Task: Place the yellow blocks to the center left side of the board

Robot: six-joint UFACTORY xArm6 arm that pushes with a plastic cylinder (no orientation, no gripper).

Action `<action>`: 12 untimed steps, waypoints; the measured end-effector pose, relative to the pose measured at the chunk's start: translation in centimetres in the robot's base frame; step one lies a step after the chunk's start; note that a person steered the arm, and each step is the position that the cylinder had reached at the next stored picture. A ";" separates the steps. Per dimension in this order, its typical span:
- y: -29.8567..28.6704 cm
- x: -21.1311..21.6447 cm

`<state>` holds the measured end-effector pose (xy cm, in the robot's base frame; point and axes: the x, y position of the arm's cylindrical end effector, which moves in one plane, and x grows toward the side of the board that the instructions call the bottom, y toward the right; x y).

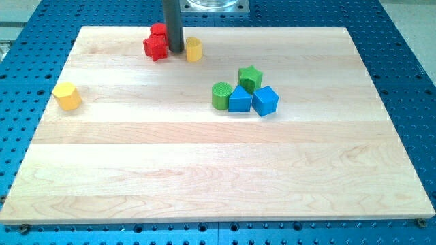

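A: Status on the pale wooden board?
B: Dark rod down at the view's top, left of centre. My tip parked between the red blocks and the small yellow cylinder block. No claw on this rig, so nothing to spread or pinch.
A: Contact?
B: Tip touching or just beside the red star-shaped block on its left. Red cylinder block right behind the star. Narrow gap to the yellow cylinder on the right, can't tell if touching.
A: Other yellow?
B: Yellow hexagonal block at the view's left edge, roughly mid-height. Well apart from the tip.
A: Rest?
B: Cluster right of centre: green cylinder block, green star-shaped block, blue triangular block, blue cube block, all packed together. Blue perforated table under the board.
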<state>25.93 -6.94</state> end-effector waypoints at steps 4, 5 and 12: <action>4.0 1.3; -1.5 3.9; -12.3 13.2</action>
<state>39.09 -19.24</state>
